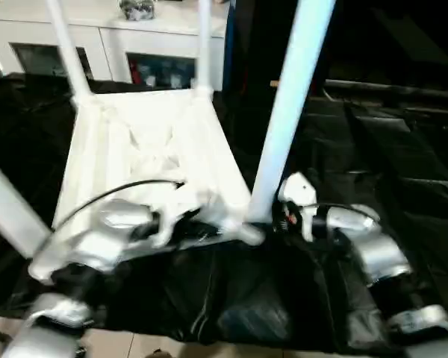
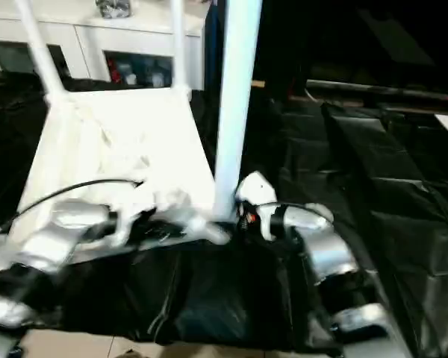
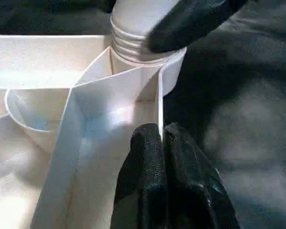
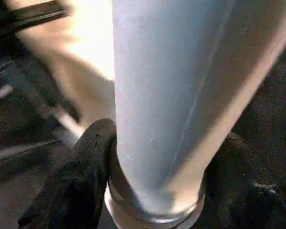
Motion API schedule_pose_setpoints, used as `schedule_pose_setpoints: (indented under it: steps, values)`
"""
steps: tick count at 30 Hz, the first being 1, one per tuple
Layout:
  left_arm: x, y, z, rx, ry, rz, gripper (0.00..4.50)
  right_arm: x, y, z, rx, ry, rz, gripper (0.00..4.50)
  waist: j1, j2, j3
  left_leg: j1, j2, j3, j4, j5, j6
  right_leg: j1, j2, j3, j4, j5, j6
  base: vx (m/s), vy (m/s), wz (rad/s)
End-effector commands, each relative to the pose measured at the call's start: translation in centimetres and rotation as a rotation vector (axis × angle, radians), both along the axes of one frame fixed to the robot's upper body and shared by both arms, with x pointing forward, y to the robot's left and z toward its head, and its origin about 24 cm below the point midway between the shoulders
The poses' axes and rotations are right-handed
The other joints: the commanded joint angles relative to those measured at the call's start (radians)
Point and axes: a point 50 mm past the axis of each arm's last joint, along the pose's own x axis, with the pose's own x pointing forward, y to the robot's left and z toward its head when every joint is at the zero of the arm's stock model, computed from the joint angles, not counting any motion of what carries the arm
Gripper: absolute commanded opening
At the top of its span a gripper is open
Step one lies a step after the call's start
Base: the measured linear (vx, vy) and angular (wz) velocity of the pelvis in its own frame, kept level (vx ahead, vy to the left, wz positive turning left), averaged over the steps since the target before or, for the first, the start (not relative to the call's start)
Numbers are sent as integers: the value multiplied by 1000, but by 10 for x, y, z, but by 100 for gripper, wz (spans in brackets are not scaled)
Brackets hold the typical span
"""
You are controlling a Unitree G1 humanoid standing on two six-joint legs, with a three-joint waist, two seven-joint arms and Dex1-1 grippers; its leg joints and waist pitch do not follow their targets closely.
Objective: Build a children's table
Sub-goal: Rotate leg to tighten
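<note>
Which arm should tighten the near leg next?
Right, probably. Its claw already straddles the near leg just above the corner socket, while the left claw pinches the tabletop rim.

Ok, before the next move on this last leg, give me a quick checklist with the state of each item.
1. Right gripper closed around the long white tubular leg near its base: ok.
2. Left gripper pinched shut on a rib wall of the white plastic upturned tabletop: ok.
3. Leg's ridged end standing in the rounded corner socket: ok.
4. Leg fully seated: cannot tell.
5. Two far legs upright in their sockets: ok.
6. Leg straight up from the tabletop: cannot tell.
</note>
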Motion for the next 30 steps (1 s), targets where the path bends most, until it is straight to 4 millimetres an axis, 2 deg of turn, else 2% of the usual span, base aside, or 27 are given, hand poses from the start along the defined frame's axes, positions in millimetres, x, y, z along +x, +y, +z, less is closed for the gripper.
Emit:
schedule_pose_setpoints:
  steps: [1,2,3,5,8,10,11,12,14,18,21,25,30]
  values:
    - [16,-32,12,-67,-67,138,0,-4,39,-14,82,73,-52,254,-9,2,-52,15,19,-2,-75,-284,-5,34,-66,41,-91,-463,-132,0,0,0]
    - [18,-39,12,-69,-71,164,0,-3,45,-16,90,78,-92,254,-14,0,-53,16,15,-4,-72,-298,-9,36,-66,36,-94,-502,-118,0,0,0]
    - [19,-43,12,-69,-74,178,0,-2,49,-16,91,80,-113,254,-14,3,-54,17,14,-5,-72,-303,-9,36,-67,35,-96,-513,-114,0,0,0]
    - [21,-51,13,-70,-78,198,0,1,57,-17,72,72,-170,254,-20,2,-55,14,13,-7,-74,-314,-5,36,-66,31,-100,-520,-103,0,0,0]
    - [22,-65,16,-52,-106,193,0,4,74,-13,78,45,-181,254,-24,7,-56,14,12,-8,-73,-320,1,35,-66,31,-102,-507,-103,0,0,0]
    - [21,-66,17,-60,-104,175,0,4,75,-11,92,45,-170,254,-25,7,-58,11,13,-8,-74,-318,9,38,-65,32,-100,-476,-111,0,0,0]
    - [21,-66,18,-65,-102,167,0,4,75,-10,103,45,-167,323,-26,7,-58,10,15,-7,-75,-317,12,38,-64,33,-96,-452,-119,0,0,0]
    - [20,-65,19,-66,-103,156,0,5,74,-9,106,44,-159,323,-26,11,-59,10,15,-8,-76,-315,12,39,-64,33,-94,-439,-124,0,0,0]
    - [18,-59,20,-68,-110,103,0,7,64,-5,79,18,-122,329,-27,11,-59,9,15,-7,-75,-319,16,40,-64,33,-92,-410,-139,0,0,0]
    - [12,-46,20,-79,-87,15,0,7,44,1,10,-31,-14,374,-28,12,-61,7,16,-5,-74,-308,27,46,-62,34,-86,-361,-165,0,0,0]
    - [8,-40,20,-86,-80,-40,0,5,34,3,-17,-48,57,374,-28,13,-62,4,19,-4,-73,-283,35,49,-64,36,-81,-320,-183,0,0,0]
    - [1,-23,19,-65,-51,-138,0,-2,12,7,-70,-60,217,374,-22,18,-63,8,24,-1,-70,-260,52,48,-64,37,-74,-255,-216,0,0,0]
    - [-5,-8,20,-52,-23,-225,0,-10,1,9,-70,-16,338,374,-10,21,-63,9,27,1,-72,-247,54,49,-62,37,-66,-211,-238,0,0,0]
